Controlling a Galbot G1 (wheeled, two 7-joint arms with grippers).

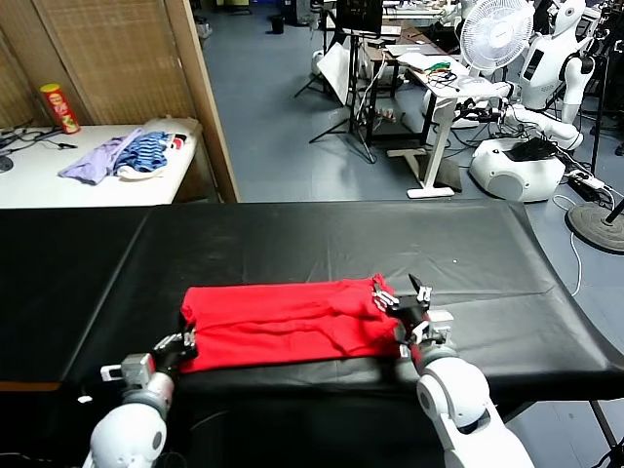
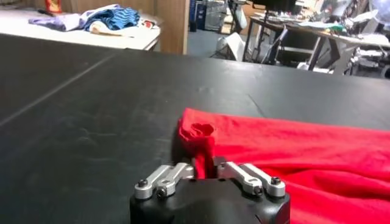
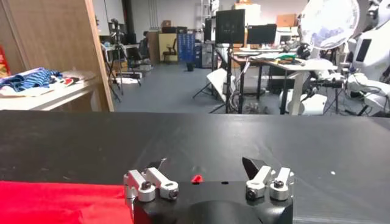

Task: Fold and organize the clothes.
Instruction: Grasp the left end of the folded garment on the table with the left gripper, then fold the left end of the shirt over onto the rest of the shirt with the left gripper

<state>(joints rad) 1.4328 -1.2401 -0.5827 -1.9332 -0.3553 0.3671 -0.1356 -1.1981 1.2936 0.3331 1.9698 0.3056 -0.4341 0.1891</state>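
The clothes, a bright red T-shirt (image 1: 283,322), lie folded into a long band near the front edge of the black table (image 1: 322,239). My left gripper (image 1: 185,341) sits at the band's near-left corner. In the left wrist view the gripper (image 2: 206,167) is shut, with a bunched corner of the red T-shirt (image 2: 304,152) pinched between the jaws. My right gripper (image 1: 405,297) stands open at the band's right end. In the right wrist view only black tabletop shows between the right gripper's (image 3: 207,164) fingers, and the T-shirt (image 3: 55,201) lies off to one side.
A white side table (image 1: 58,180) at the back left holds a lilac and blue-striped garment pile (image 1: 127,154) and a crisp tube (image 1: 60,107). A wooden partition (image 1: 205,97) stands beside it. Behind the black table are desks, a fan (image 1: 497,34) and another robot (image 1: 546,68).
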